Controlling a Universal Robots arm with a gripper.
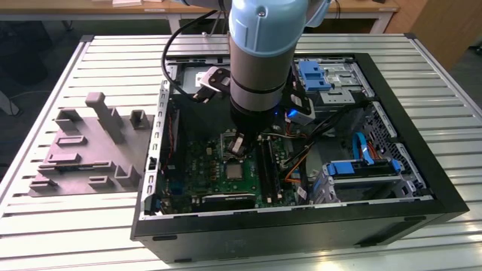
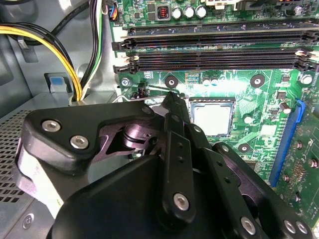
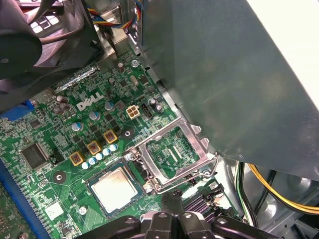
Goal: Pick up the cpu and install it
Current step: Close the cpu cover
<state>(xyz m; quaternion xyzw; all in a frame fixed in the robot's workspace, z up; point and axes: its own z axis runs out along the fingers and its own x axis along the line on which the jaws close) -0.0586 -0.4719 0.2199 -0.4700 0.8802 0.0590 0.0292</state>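
Where frame stands open, cpu (image 3: 115, 189) seated.

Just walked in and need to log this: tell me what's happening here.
A robot arm reaches into an open black computer case lying on a slatted table. The small square silvery-grey cpu already sits in the socket on the green motherboard, with the metal socket frame flipped open beside it. The arm's hand hovers just beside the chip, holding nothing.
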